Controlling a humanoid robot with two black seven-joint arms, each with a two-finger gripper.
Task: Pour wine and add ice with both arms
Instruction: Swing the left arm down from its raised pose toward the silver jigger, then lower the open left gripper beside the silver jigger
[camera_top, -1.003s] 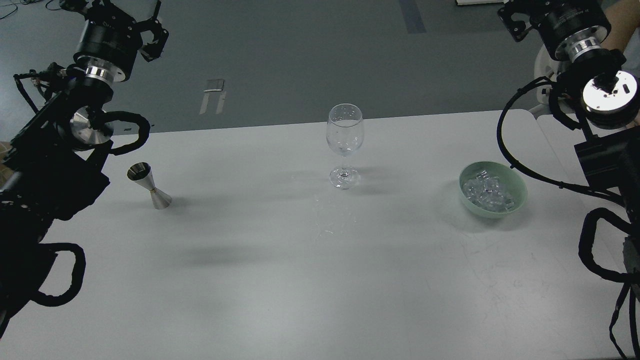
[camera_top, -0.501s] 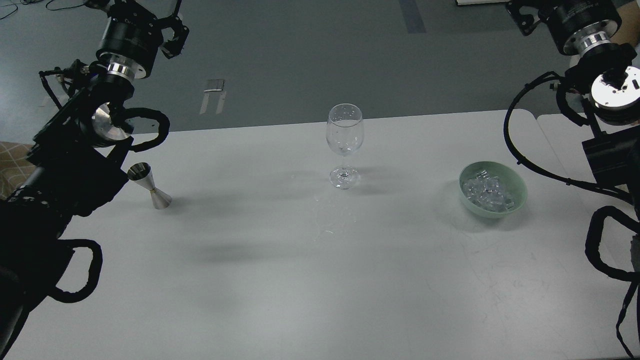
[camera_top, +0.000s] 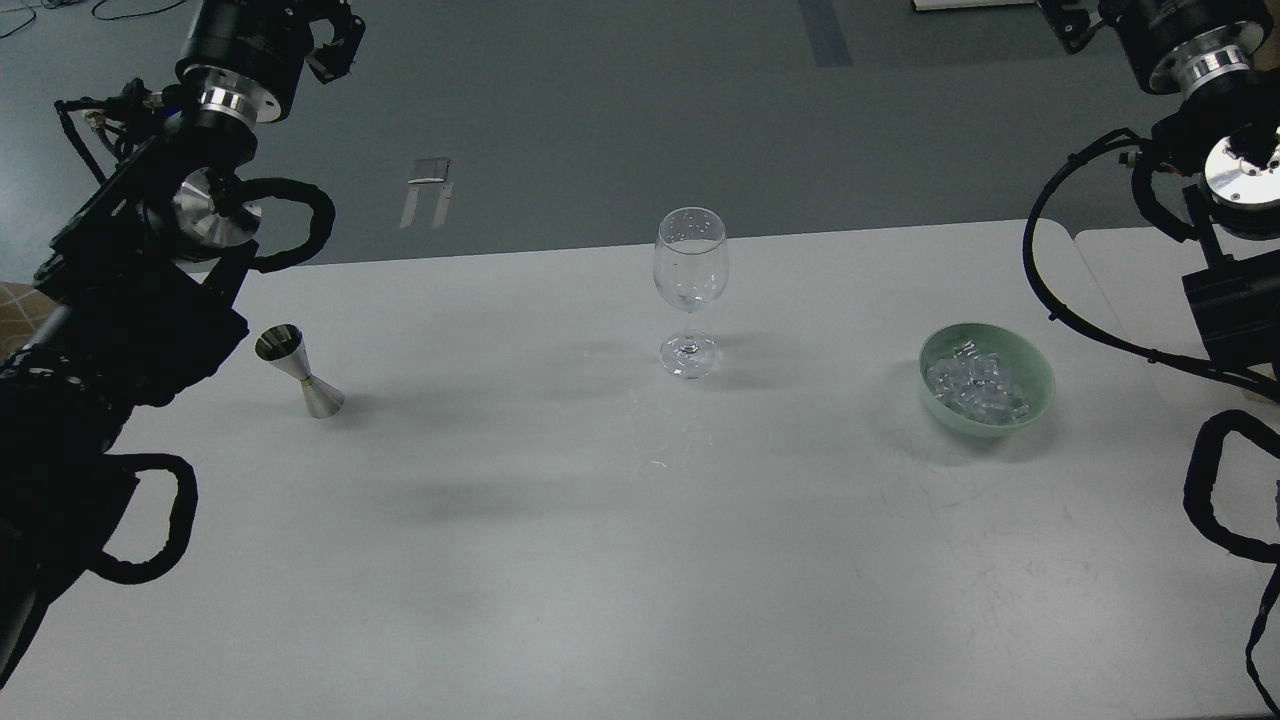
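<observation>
A clear, empty stemmed wine glass (camera_top: 690, 275) stands upright at the middle back of the white table (camera_top: 600, 560). A heap of small clear ice cubes (camera_top: 975, 388) lies in a pale green bowl (camera_top: 1040, 392) at the right. A steel jigger (camera_top: 300, 372) stands at the left. My left arm rises at the far left; its gripper (camera_top: 335, 42) is high at the top edge, far above the jigger, dark and partly cut off. My right arm stands at the far right; only a bit of its gripper (camera_top: 1062, 25) shows at the top edge, far above the bowl.
A second white table (camera_top: 1120, 280) adjoins at the right. Grey floor lies beyond the table's back edge, with a small grey plate (camera_top: 428, 172) on it. Black cable loops hang from both arms near the table's side edges.
Both arms have lifted. The left gripper moved up to the top edge. The right wrist moved up and to the right. The glass, jigger and bowl have not moved.
</observation>
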